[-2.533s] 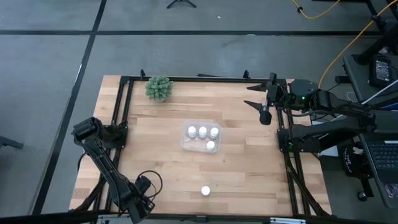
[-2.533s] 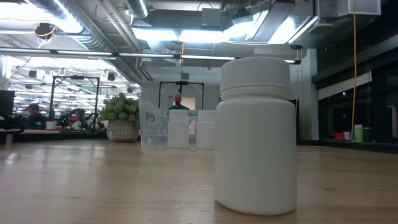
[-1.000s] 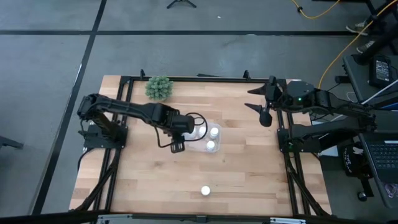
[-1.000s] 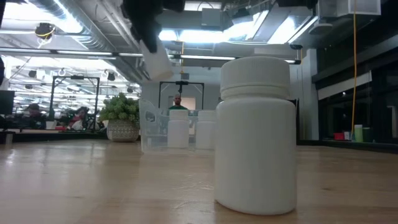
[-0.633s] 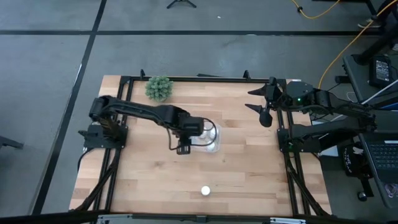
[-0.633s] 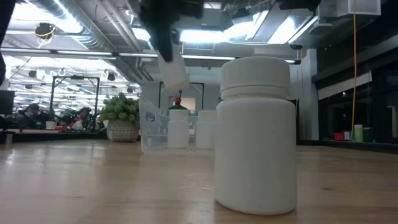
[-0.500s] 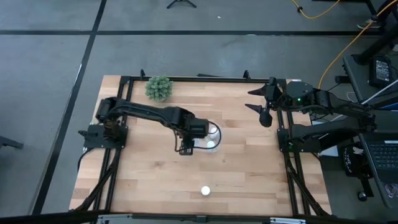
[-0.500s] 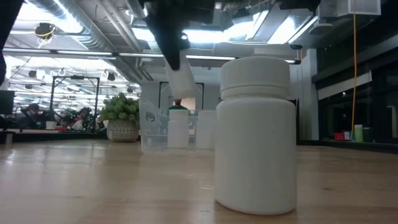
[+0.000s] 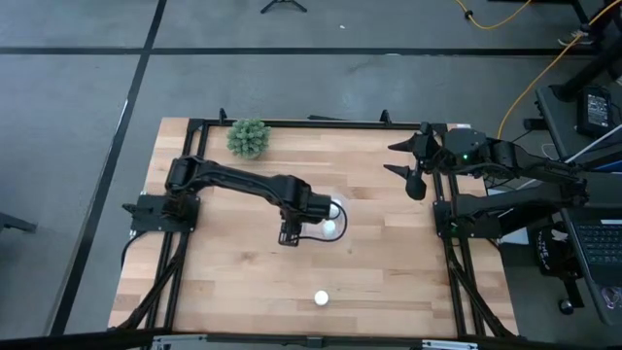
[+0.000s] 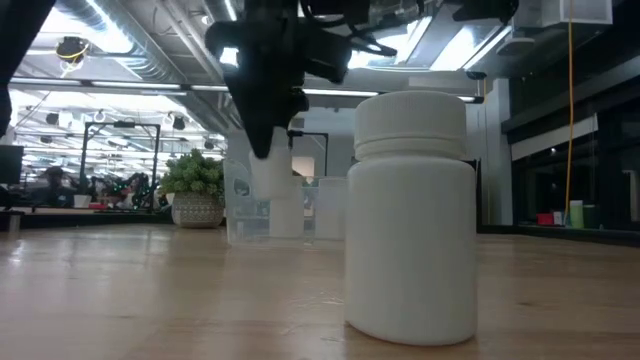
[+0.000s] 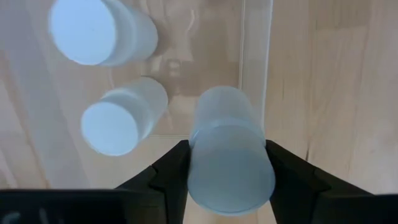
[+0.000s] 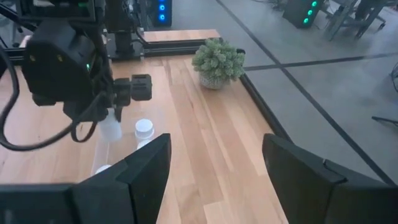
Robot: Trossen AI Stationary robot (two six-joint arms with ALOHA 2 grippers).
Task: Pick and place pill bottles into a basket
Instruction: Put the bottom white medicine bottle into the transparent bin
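My left gripper [image 9: 292, 216] is over the clear basket [image 9: 313, 231] at mid-table, shut on a white pill bottle [image 11: 229, 155]. That bottle also shows in the low view [image 10: 270, 176] and the right wrist view [image 12: 111, 128]. Bottles stand inside the basket [image 11: 118, 121] [image 11: 93, 31] [image 9: 330, 228]. One bottle [image 9: 321, 298] stands alone on its base near the table's near edge, large in the low view [image 10: 415, 215]. My right gripper [image 9: 413, 167] waits open at the far right. My left gripper pinches the bottle by its two opposite sides [image 11: 196, 168] between its two fingers [image 11: 283, 171]. The fingers come from above, pointing down. The bottle hangs below them, roughly upright, clear of the table, over the basket's wall [image 11: 255, 62].
A green bushy plant [image 9: 249, 137] stands at the far left of the table. Black frame rails [image 9: 185, 175] run along the table's left and right sides. Bare wood lies between the basket and the lone bottle.
My left gripper has carried the bottle toward the table's right edge, over the basket, and has come down with it, so the bottle hangs lower beside the basket's wall. It stays shut on the bottle.
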